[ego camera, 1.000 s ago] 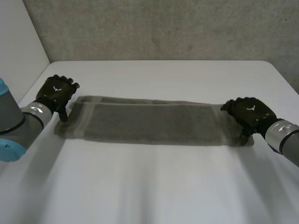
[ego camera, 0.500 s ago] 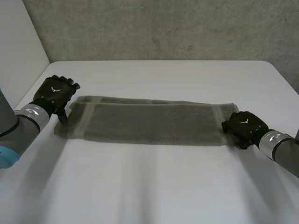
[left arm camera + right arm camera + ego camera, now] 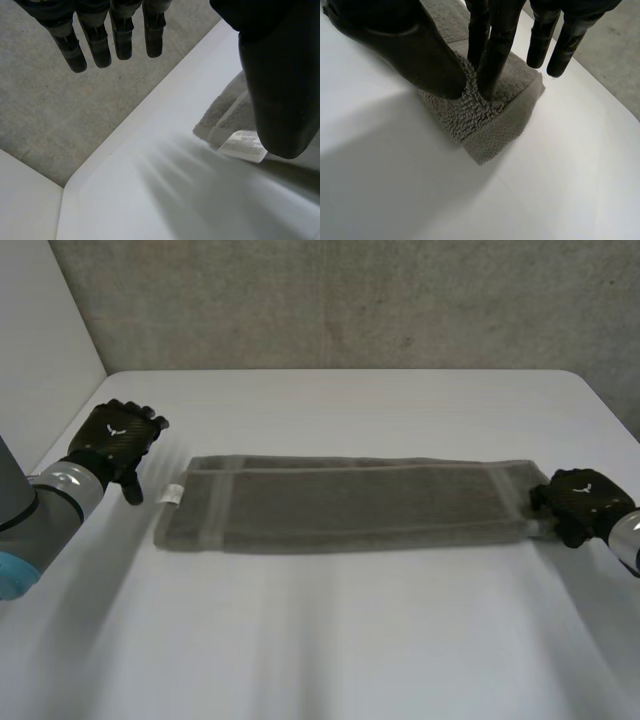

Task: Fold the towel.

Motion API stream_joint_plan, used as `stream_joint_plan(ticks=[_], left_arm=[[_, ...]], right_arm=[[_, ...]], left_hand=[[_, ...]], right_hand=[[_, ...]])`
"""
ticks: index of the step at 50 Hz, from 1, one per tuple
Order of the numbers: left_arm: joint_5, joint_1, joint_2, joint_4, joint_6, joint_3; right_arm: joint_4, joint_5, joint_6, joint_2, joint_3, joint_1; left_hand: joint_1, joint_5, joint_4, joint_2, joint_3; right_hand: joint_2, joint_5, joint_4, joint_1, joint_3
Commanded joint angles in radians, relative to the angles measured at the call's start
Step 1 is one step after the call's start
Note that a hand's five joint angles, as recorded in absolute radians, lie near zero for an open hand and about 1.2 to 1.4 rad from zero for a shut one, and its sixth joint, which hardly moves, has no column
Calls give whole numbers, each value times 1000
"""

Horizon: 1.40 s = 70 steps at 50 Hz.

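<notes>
One long strip of grey towel lies across the middle of the white table in the head view, its ends pointing left and right and a small white label at its left end. The left hand sits off that end, apart from the cloth, and the right hand is on the far-right end.

From the left wrist, the left hand's fingers hang straight and spread, holding nothing. The towel's corner and label lie just beside the thumb.

From the right wrist, the right hand pinches a tuft of the towel's corner between thumb and fingers, and the looped pile bunches up there.

It looks like soft, light, limp terry that would sag between holds and slide easily on the smooth tabletop. The best holds are probably the end corners, pinched through the full thickness so no layer is left behind. The left hand would want the corner by the label.
</notes>
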<state>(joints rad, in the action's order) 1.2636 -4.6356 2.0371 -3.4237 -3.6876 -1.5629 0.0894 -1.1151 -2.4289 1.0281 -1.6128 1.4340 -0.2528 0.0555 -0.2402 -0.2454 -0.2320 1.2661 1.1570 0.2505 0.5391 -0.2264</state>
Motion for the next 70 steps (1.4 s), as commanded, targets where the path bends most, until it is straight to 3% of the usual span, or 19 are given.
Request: stream_joint_plan(ticks=[1, 6, 15, 20, 21, 23, 24, 26, 28, 38, 40, 41, 42, 43, 44, 45, 53, 60, 70], left_arm=[[0, 0, 0, 1, 0, -2], [2, -2, -2, 1, 0, -2], [2, 0, -2, 1, 1, -2], [5, 1, -5, 1, 1, -2], [5, 1, -6, 1, 3, -2], [5, 1, -6, 1, 6, -2], [5, 1, -8, 3, 12, -2], [5, 0, -8, 3, 18, -2], [6, 0, -9, 3, 24, -2], [8, -5, -11, 4, 37, -5], [7, -3, -11, 4, 37, -9], [6, 0, -11, 4, 37, -14], [6, 0, -11, 4, 37, -14], [6, 1, -15, 3, 37, -19], [6, 1, -15, 3, 37, -19], [5, 5, -18, 4, 37, -19], [5, 46, -34, 1, 38, -3], [7, 161, -43, -3, 95, 53], [0, 319, -3, -8, 241, 132]], right_arm=[[-8, 35, 36, 3, 19, -136], [-28, 61, 71, 24, 82, -222], [-148, 72, 19, 119, 232, -184], [-149, 46, -68, 162, 313, 108], [-149, 46, -68, 162, 313, 109], [-148, 23, -76, 149, 350, 295], [-148, 23, -76, 148, 350, 296], [-146, -5, -78, 125, 375, 391], [-137, -70, -72, 52, 425, 578], [-13, -149, -65, -216, 521, 900], [-7, -155, -58, -247, 524, 914], [-5, -161, -42, -269, 524, 924], [-5, -161, -42, -269, 524, 924], [-2, -169, -18, -275, 510, 924], [-2, -169, -18, -275, 510, 924], [0, -180, 7, -272, 501, 927], [7, -189, -71, -63, 370, 864], [78, -178, -269, 176, 156, 660], [66, -149, -282, 202, -39, 468]], left_hand=[[28, -5, 66, 20, 57], [28, -5, 66, 20, 57], [28, -5, 66, 20, 57], [28, -5, 66, 20, 57], [28, -5, 66, 20, 57], [28, -5, 66, 20, 57], [28, -5, 66, 20, 57], [28, -5, 66, 20, 57], [28, -5, 66, 20, 57], [28, -5, 66, 20, 57], [30, -8, 66, 23, 57], [30, -8, 66, 23, 57], [30, -8, 66, 23, 57], [30, -8, 66, 23, 57], [30, -8, 66, 23, 57], [30, -8, 66, 23, 57], [30, -8, 66, 23, 57], [30, -8, 66, 23, 57], [28, -5, 66, 20, 57]], right_hand=[[130, 65, -76, 857, 52], [130, 65, -76, 857, 52], [130, 65, -76, 857, 52], [130, 65, -76, 857, 52], [130, 65, -76, 857, 52], [130, 65, -76, 857, 52], [130, 65, -76, 857, 52], [130, 65, -76, 857, 52], [130, 65, -76, 857, 52], [130, 65, -76, 857, 52], [130, 65, -76, 857, 52], [-78, -143, -76, 649, 52], [-80, -146, -76, 647, 52], [-891, -957, -76, -164, 52], [-899, -965, -76, -172, 52], [-1092, -1157, -76, -365, 52], [-1092, -1157, -76, -365, 52], [-1092, -1157, -76, -365, 52], [-1092, -1157, -76, -365, 52]])
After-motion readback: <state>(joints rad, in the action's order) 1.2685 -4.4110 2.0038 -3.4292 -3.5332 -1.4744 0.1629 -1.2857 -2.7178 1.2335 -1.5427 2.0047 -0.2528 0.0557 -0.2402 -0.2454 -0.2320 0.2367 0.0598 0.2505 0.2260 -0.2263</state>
